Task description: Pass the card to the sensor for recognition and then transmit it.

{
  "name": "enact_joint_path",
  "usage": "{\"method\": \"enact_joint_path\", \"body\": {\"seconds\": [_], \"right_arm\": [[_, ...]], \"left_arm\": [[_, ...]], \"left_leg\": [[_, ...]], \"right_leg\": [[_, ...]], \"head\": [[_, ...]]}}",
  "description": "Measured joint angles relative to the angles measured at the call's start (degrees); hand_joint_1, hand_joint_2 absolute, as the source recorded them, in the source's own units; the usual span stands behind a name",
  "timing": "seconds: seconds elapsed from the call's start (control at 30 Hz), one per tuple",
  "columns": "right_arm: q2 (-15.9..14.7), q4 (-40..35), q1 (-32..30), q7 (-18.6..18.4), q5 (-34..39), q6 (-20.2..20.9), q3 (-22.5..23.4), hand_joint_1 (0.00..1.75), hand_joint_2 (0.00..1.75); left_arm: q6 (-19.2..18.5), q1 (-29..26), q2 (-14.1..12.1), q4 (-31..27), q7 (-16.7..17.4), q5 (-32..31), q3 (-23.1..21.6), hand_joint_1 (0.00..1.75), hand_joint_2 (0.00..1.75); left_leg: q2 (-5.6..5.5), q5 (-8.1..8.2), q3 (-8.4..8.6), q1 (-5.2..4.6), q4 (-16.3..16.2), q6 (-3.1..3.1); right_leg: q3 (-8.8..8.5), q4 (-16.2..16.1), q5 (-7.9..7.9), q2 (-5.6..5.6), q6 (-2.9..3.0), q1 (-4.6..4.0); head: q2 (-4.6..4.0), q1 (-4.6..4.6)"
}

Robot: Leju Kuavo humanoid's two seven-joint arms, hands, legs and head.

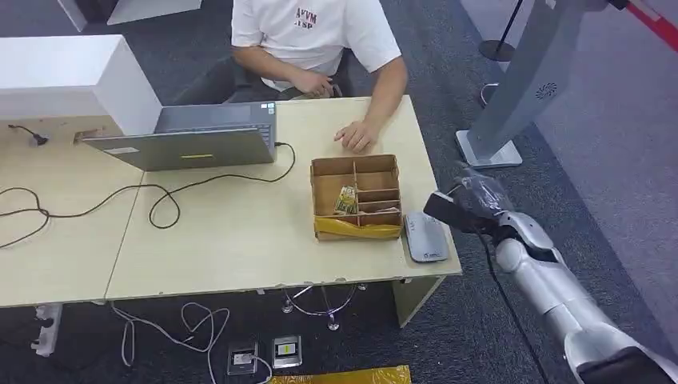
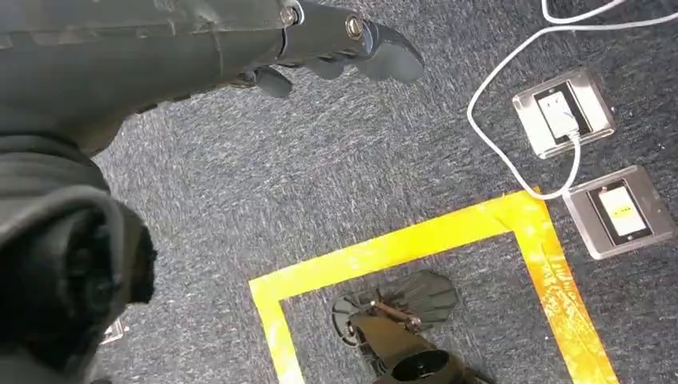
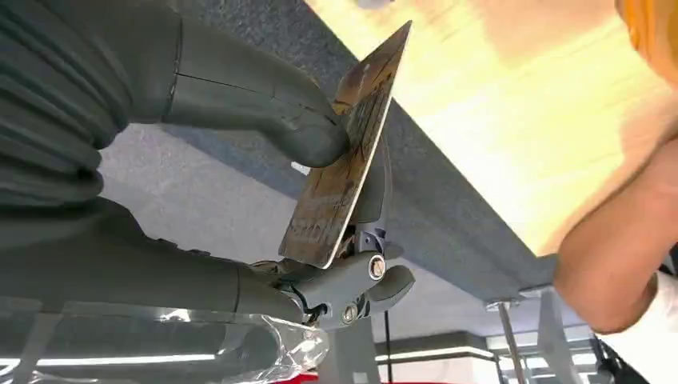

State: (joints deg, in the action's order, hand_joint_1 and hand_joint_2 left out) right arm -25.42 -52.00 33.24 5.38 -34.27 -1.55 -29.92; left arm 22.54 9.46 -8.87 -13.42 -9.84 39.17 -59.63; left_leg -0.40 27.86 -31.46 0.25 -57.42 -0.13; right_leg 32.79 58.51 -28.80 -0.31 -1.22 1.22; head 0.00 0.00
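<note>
Starting at your left in the head view: a white box-shaped unit (image 1: 72, 76) sits on the far corner of the pale wooden desk (image 1: 224, 240), w/ a black cable (image 1: 96, 204) looping across the top. Next over you've got an open grey laptop (image 1: 192, 136), screen tilted back. A person in a white t-shirt (image 1: 316, 32) sits on the far side, one hand (image 1: 356, 136) flat on the desk just behind the brown cardboard divider box (image 1: 356, 196). That box has several compartments, w/ small items in a couple of them; can't tell what they are. Just beside the box, on its right and near the desk edge, lies the flat grey card sensor (image 1: 424, 236).

Your right hand (image 1: 464, 208) hangs off the desk's right edge, near the sensor but not over it. In the right wrist view the thick grey thumb (image 3: 264, 108) presses one face of the worn gold-brown card (image 3: 344, 156) and the darker fingers (image 3: 376, 276) back the other face, so the card is pinched, standing edge-on and apart from the desk.

Your left hand (image 2: 240, 40) points down at blue-grey carpet (image 2: 320, 176), fingers loosely extended, nothing in it. Below it: yellow floor tape (image 2: 416, 248) and two metal floor sockets (image 2: 592, 152).
</note>
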Motion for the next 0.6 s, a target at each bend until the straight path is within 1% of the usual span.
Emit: {"method": "enact_joint_path", "body": {"seconds": [0.27, 0.6], "right_arm": [[-0.5, -2.4, -2.1, -1.6, 0.2, 0.5, 0.8, 1.75, 1.75], [-0.8, -3.7, -3.2, -1.6, 0.1, 1.2, 1.4, 1.75, 1.75]], "left_arm": [[0.1, 0.0, 0.0, 0.1, 0.0, -0.9, -0.5, 0.00, 0.00], [-0.4, 0.1, 0.0, 0.1, 0.0, -0.6, -1.0, 0.00, 0.00]], "left_leg": [[0.00, 0.00, 0.00, 0.00, 0.0, 0.00], [0.01, 0.00, 0.01, 0.00, 0.0, 0.00]], "right_leg": [[0.01, 0.0, 0.00, 0.01, 0.00, 0.00], [0.00, 0.0, 0.00, 0.02, 0.00, 0.00]], "head": [[0.00, 0.00], [0.00, 0.00]]}}
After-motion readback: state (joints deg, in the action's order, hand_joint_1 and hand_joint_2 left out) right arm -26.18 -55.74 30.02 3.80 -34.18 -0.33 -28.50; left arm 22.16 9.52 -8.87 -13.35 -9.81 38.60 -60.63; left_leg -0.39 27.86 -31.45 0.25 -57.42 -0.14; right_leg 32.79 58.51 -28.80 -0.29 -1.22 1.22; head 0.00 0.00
